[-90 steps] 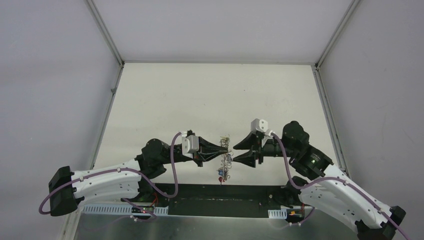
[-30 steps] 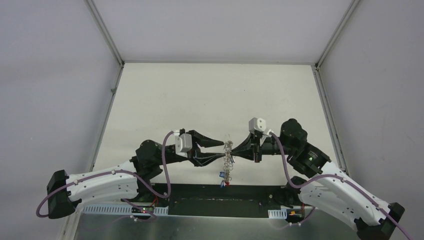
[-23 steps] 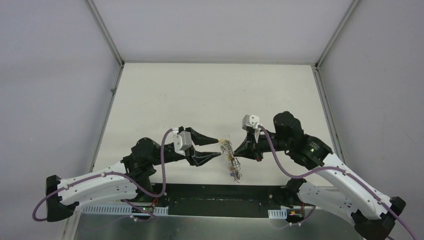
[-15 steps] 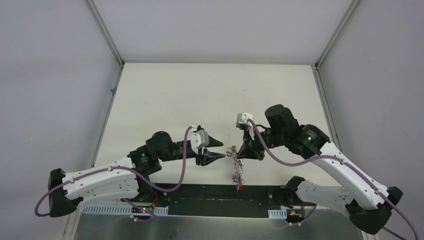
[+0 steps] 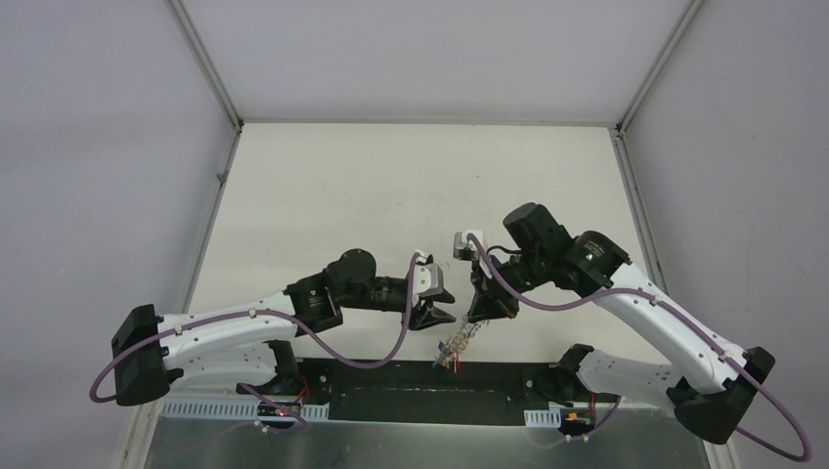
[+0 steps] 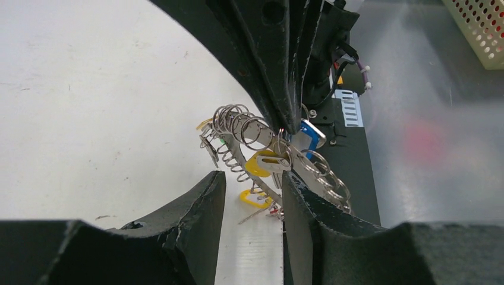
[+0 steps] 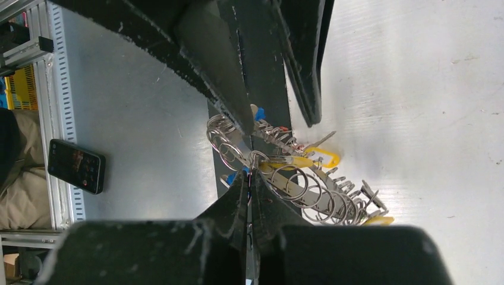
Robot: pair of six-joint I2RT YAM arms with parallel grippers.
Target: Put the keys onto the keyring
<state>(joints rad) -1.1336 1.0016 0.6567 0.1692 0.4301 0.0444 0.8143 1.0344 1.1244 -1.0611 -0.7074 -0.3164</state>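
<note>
We see the right gripper [image 7: 249, 173] clamped on the keyring [image 7: 300, 189], now carried from mid-table toward the table's [image 5: 391, 186] near edge, while the left gripper [image 6: 252, 176], released from it, waits parted beside the coils where yellow- and blue-tagged keys [image 6: 260, 165] already hang; a perforated basket's [image 6: 484, 27] contents stay hidden.

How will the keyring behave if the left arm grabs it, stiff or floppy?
Probably floppy: the keyring sags in a strand below the right gripper, which is pinched shut on a loop. Likely to swing and tangle, since the yellow tags and coils hang loose. Thin smooth wire may slip between the open fingers of the left gripper.
</note>
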